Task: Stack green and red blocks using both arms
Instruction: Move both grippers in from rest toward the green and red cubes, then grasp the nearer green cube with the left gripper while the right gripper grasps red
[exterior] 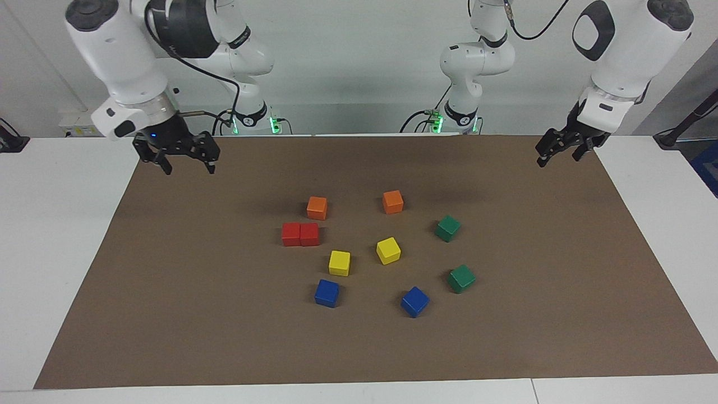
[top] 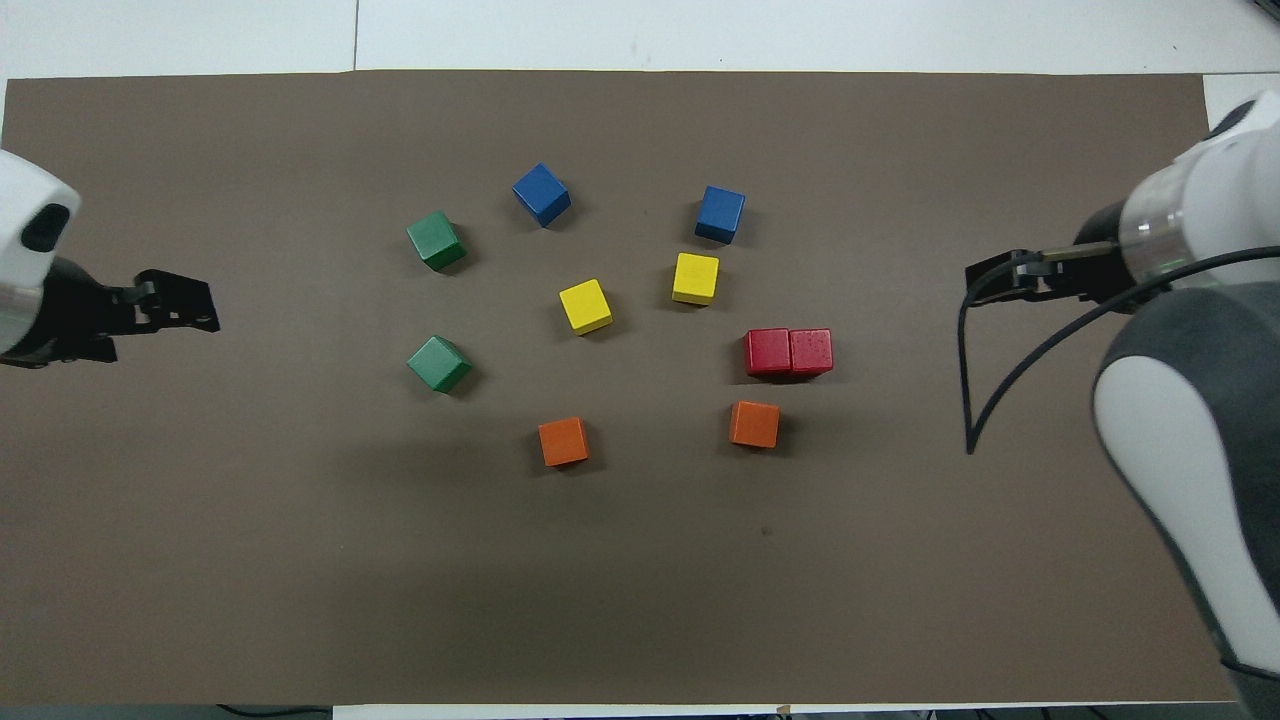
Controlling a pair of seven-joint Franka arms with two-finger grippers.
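Note:
Two red blocks (exterior: 291, 234) (exterior: 309, 234) lie touching side by side on the brown mat, toward the right arm's end; they also show in the overhead view (top: 768, 351) (top: 811, 351). Two green blocks lie apart toward the left arm's end: one nearer the robots (exterior: 447, 228) (top: 438, 363), one farther (exterior: 461, 278) (top: 436, 240). My right gripper (exterior: 189, 165) (top: 990, 278) is open, empty and raised over its end of the mat. My left gripper (exterior: 556, 156) (top: 190, 305) is open, empty and raised over the mat's edge at its end.
Two orange cubes (exterior: 317, 207) (exterior: 392, 201) lie nearest the robots. Two yellow cubes (exterior: 339, 262) (exterior: 388, 250) sit in the middle and two blue cubes (exterior: 327, 293) (exterior: 414, 301) farthest. The brown mat (exterior: 168, 314) covers a white table.

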